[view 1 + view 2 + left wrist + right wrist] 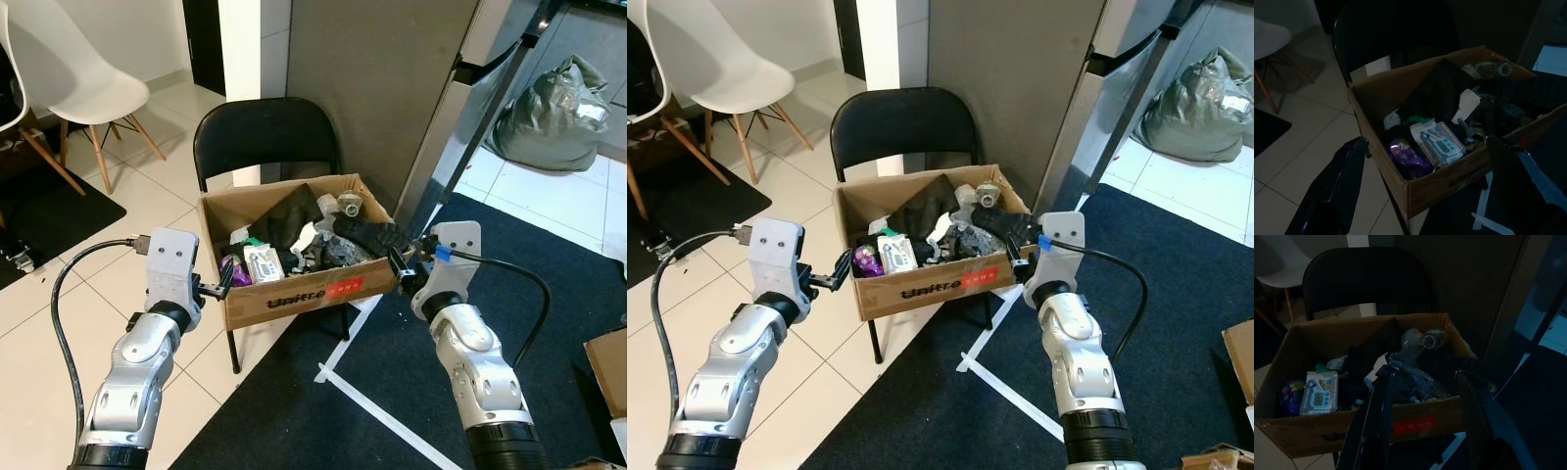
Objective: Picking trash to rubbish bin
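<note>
We saw a cardboard box (pixel 294 294) full of trash sitting on a black folding chair (pixel 265 137). Our left pincer (pixel 223 282) hovered with fingers spread just beside the box's left wall, and our right pincer (pixel 400 262) stood open at its right corner. Inside lay a purple wrapper (pixel 1405 152), a white packet (pixel 1437 143) and a crushed plastic bottle (pixel 1422 340).

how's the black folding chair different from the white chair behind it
The black folding chair has a dark flat backrest and thin dark metal legs; the white moulded shell chair stands on splayed wooden legs. The black chair carries the brown cardboard box of trash on its seat; nothing is visible on the white one. Both stand upright on the floor.
</note>
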Motion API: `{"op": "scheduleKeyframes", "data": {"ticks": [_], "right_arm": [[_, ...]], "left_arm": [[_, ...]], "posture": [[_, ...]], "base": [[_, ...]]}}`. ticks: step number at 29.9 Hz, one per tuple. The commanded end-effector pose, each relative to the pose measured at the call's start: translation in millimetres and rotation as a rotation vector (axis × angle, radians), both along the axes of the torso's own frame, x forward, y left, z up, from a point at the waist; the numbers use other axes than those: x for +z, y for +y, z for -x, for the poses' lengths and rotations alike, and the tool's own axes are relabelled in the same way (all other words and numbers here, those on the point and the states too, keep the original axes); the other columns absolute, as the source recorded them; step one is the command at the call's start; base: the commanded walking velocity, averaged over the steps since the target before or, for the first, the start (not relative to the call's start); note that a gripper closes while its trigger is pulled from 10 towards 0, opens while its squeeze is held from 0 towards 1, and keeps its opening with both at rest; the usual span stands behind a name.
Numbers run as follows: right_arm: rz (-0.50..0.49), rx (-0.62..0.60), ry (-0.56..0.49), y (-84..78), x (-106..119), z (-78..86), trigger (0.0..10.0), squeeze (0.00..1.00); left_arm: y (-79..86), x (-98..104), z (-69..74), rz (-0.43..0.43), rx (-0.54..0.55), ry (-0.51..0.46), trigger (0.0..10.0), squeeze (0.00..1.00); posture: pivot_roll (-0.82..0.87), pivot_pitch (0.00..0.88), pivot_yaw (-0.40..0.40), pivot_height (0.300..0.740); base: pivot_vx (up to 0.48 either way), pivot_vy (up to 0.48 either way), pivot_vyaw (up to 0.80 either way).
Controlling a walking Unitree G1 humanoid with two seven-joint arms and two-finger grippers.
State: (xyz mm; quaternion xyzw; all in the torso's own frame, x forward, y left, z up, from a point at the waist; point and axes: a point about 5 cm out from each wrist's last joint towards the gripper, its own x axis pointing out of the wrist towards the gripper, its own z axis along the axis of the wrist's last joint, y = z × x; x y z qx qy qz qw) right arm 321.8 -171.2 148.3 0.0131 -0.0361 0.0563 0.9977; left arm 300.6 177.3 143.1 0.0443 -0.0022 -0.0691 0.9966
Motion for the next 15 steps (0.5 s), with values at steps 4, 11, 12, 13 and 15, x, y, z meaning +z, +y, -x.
{"op": "scheduleKeyframes", "data": {"ticks": [4,11,12,13,15], "right_arm": [[-0.002,-0.004,0.009,-1.1,-1.2,-1.4,10.0,0.0],[0.002,0.002,0.007,-0.4,0.4,-3.4,10.0,0.0],[0.002,0.002,0.007,-0.4,0.4,-3.4,10.0,0.0],[0.002,0.003,0.007,-0.3,0.3,-3.3,10.0,0.0],[0.002,0.003,0.008,-0.2,0.3,-3.2,10.0,0.0]], "left_arm": [[0.2,-1.1,-1.4,-0.018,-0.007,0.004,10.0,0.0],[0.7,-2.2,-0.6,-0.016,0.0,0.004,10.0,0.0],[0.7,-2.2,-0.6,-0.016,0.0,0.004,10.0,0.0],[0.9,-2.1,-0.7,-0.015,0.001,0.004,10.0,0.0],[1.1,-2.1,-0.7,-0.014,0.002,0.003,10.0,0.0]], "posture": [[-0.08,0.053,-0.051,0.74],[-0.08,0.058,-0.061,0.74],[-0.08,0.058,-0.061,0.74],[-0.08,0.058,-0.064,0.74],[-0.08,0.057,-0.064,0.74]], "base": [[0.0,0.0,0.0],[0.0,0.0,0.0],[0.0,0.0,0.0],[0.0,0.0,0.0],[0.0,0.0,0.0]]}}
